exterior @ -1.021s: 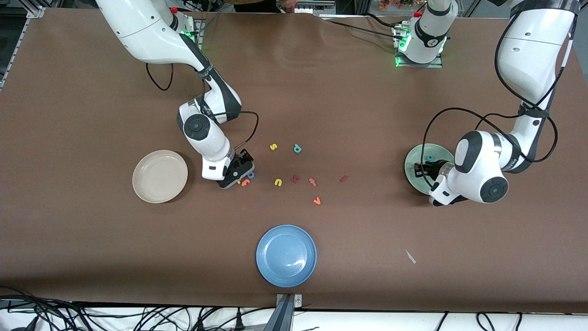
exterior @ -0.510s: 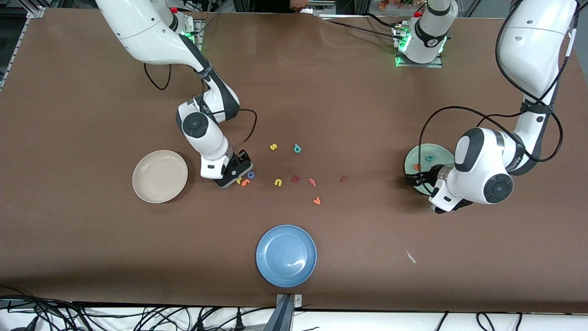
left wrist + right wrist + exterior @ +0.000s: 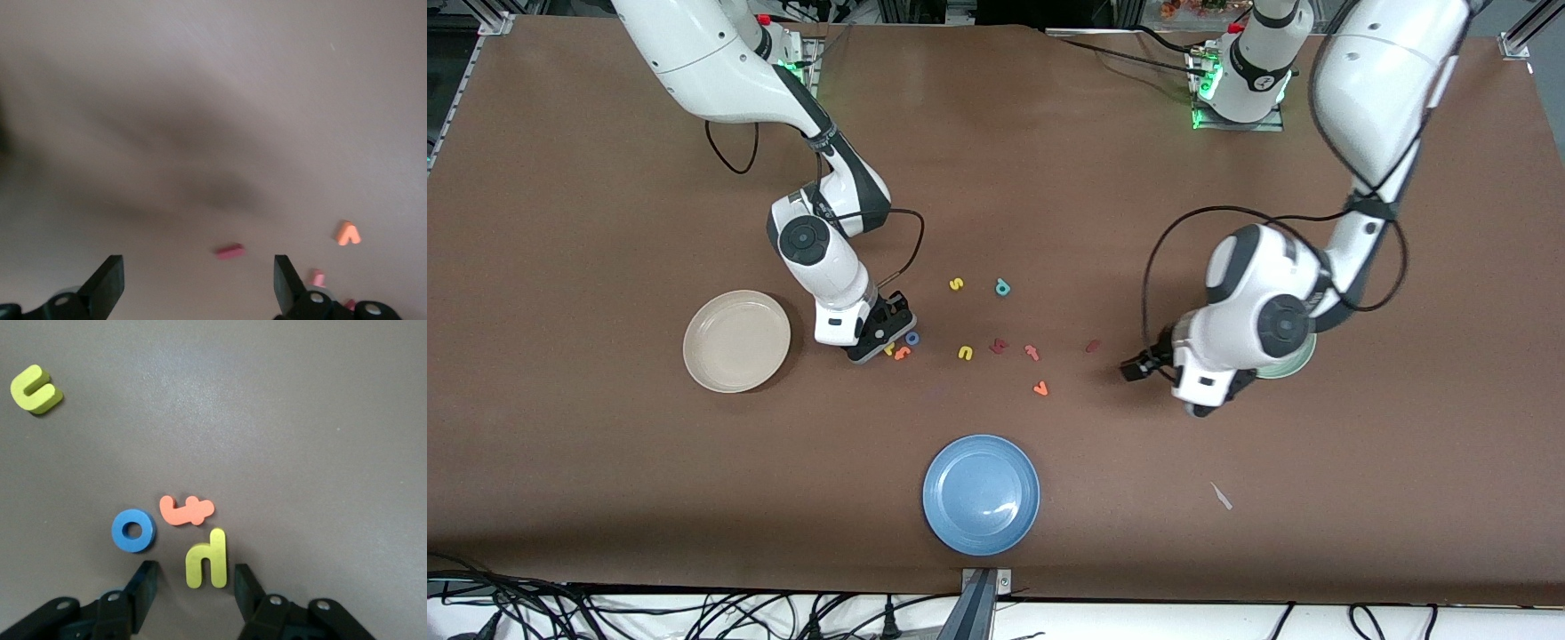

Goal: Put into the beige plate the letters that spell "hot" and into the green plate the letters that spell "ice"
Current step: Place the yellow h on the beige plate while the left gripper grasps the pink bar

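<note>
Right pincer (image 3: 888,343) near beige plate (image 3: 720,356), left pincer (image 3: 1133,368) near green plate (image 3: 1295,364).

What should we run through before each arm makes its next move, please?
1. Right gripper astride the yellow h: ok, one finger on each side.
2. Blue o and orange t outside the fingers: ok.
3. Beige plate ready for letters: ok, nothing in it.
4. Left gripper open: ok, nothing held.
5. Dark red i lined up between the left fingers: ok, a little ahead of them.
6. Green plate contents: cannot tell, the left arm hides most of it.
</note>
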Available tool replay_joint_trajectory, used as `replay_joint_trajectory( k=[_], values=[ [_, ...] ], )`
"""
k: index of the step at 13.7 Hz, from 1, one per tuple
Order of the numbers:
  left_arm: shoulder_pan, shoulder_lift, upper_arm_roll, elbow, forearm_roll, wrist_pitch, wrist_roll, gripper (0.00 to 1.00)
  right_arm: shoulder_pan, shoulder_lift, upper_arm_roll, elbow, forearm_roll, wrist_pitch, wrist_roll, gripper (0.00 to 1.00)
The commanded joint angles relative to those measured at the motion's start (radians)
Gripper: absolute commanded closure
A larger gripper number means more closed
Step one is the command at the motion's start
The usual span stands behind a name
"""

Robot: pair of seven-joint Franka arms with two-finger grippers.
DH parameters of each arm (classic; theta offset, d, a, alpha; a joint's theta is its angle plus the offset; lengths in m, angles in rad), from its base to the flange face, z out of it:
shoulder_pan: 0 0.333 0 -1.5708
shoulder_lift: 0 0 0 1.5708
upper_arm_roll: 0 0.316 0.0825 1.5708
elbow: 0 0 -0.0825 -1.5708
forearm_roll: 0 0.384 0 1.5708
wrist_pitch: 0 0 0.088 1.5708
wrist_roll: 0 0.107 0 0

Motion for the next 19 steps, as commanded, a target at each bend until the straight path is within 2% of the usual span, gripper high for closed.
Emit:
replay_joint_trajectory(
  k=[1, 3, 5, 6, 8, 11, 14, 19],
  values=[
    [-0.058, 0.053, 0.016, 0.011, -0.008, 0.071, -0.070, 0.07, -0.002, 0.000, -0.002, -0.022, -0.012, 0.016, -0.009, 0.60],
    [-0.065, 0.080, 0.017, 0.008, -0.005, 0.136, -0.106, 0.10, -0.002, -0.003, -0.002, -0.022, -0.012, 0.013, -0.011, 0.73],
    [-0.087, 0.094, 0.020, 0.003, 0.021, 0.141, -0.144, 0.13, -0.002, -0.006, -0.003, -0.022, -0.012, 0.010, -0.034, 0.86],
    [-0.093, 0.099, 0.025, 0.002, 0.044, 0.141, -0.169, 0.15, -0.004, -0.009, -0.005, -0.022, -0.012, 0.010, -0.039, 0.88],
    [-0.098, 0.105, 0.023, 0.002, 0.079, 0.141, -0.205, 0.15, -0.005, -0.025, -0.019, -0.022, -0.012, 0.007, -0.055, 0.88],
    [-0.125, 0.116, 0.027, -0.005, 0.081, 0.141, -0.229, 0.19, -0.059, -0.111, -0.028, -0.017, -0.004, -0.133, -0.130, 0.88],
    [-0.131, 0.130, 0.028, -0.005, 0.101, 0.142, -0.233, 0.24, -0.137, -0.182, -0.048, -0.017, 0.008, -0.244, -0.290, 0.88],
    [-0.130, 0.136, 0.030, -0.006, 0.124, 0.141, -0.235, 0.28, -0.211, -0.271, -0.098, -0.063, 0.006, -0.339, -0.453, 0.87]
  ],
)
